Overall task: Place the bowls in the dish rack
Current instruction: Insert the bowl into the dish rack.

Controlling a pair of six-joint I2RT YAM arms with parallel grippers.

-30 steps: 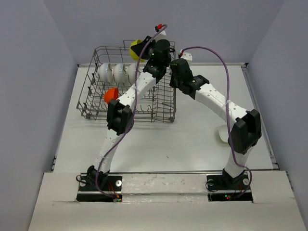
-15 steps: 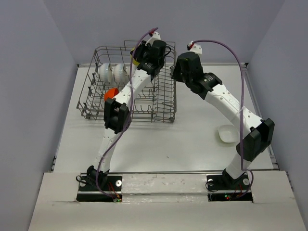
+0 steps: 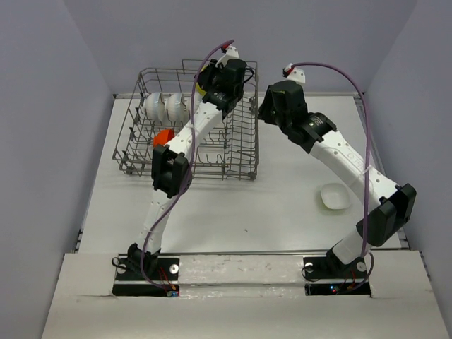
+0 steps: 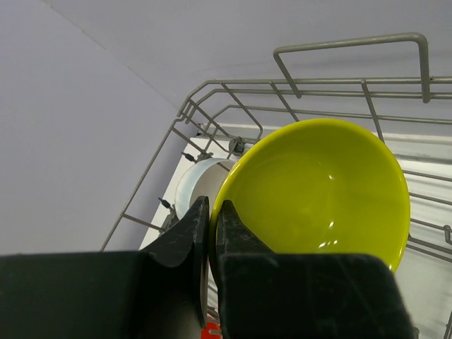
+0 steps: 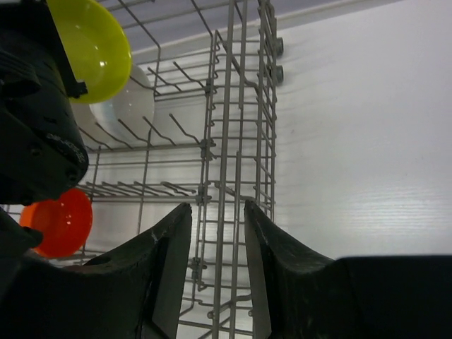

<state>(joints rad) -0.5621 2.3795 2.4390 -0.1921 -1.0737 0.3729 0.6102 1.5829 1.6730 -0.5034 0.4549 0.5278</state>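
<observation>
My right pincer point(image 5: 217, 208) had opened and backed off toward 3 o'clock, jaws apart and empty, so my left pincer point(image 4: 210, 226) alone pinched the yellow bowl point(image 4: 318, 191) by its rim above the 12 o'clock end of the dish rack point(image 3: 131, 152), slotting likely next.

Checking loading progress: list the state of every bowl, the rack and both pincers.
Yellow bowl: gripped by its rim over the rack.
White bowls in rack: standing on edge.
Orange bowl: in the rack.
White bowl on table: loose, not loaded.
Dish rack: partly loaded.
Left pincer: shut on yellow bowl.
Right pincer: open, empty.
</observation>
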